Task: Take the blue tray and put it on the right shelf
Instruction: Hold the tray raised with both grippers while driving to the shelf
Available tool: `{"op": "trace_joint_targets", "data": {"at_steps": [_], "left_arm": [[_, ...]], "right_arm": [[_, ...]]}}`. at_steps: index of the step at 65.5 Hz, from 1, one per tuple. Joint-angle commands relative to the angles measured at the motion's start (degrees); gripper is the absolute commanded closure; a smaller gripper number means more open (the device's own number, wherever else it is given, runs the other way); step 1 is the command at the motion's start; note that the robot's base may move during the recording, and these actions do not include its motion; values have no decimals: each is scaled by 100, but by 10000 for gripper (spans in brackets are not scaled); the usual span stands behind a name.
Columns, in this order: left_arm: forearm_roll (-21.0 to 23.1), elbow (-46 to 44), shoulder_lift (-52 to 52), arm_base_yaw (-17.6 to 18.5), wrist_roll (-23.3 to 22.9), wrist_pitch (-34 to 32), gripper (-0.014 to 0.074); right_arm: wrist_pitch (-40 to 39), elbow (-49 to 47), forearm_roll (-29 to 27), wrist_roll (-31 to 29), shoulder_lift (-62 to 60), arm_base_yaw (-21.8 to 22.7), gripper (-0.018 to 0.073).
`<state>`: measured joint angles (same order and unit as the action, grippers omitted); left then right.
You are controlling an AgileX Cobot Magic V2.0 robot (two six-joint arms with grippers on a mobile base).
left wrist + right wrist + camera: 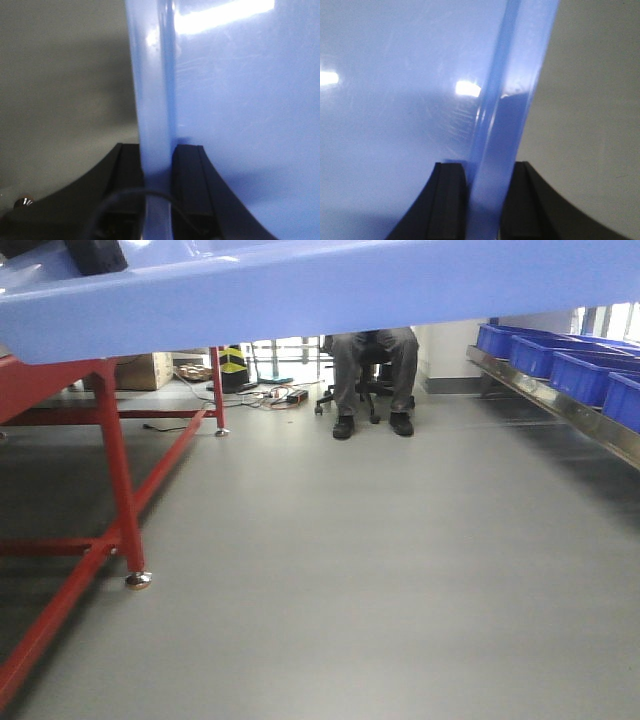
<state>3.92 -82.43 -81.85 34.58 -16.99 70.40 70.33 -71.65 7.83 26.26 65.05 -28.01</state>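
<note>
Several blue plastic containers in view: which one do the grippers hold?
The shallow, glossy periwinkle-blue plastic tray: left gripper and right gripper clamp its rim. The deeper, darker blue bins sit on the stainless-steel shelf.

Front cam low, fwd; wrists close-up; 3 share tray (300, 290).

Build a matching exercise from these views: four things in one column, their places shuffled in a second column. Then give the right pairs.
Things
1. blue tray
2. dark blue bins
3. red frame
4. seated person

Places
A. on the right shelf
B. on an office chair at the back
C. rim clamped in the left gripper and the right gripper
D. standing on the floor at the left

Pairs: 1-C, 2-A, 3-D, 4-B
</note>
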Motion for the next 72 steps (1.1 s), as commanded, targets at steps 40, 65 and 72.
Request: {"op": "trace_joint_targets", "data": {"at_steps": [40, 65, 72], "left_arm": [[427, -123, 190, 82, 211, 593, 643], [565, -123, 190, 82, 211, 593, 643], [577, -123, 190, 82, 211, 593, 643]], "right_arm": [[-425, -183, 135, -147, -132, -7, 503], [-426, -183, 135, -147, -132, -7, 503], [-426, -183, 135, -147, -132, -7, 503]]}}
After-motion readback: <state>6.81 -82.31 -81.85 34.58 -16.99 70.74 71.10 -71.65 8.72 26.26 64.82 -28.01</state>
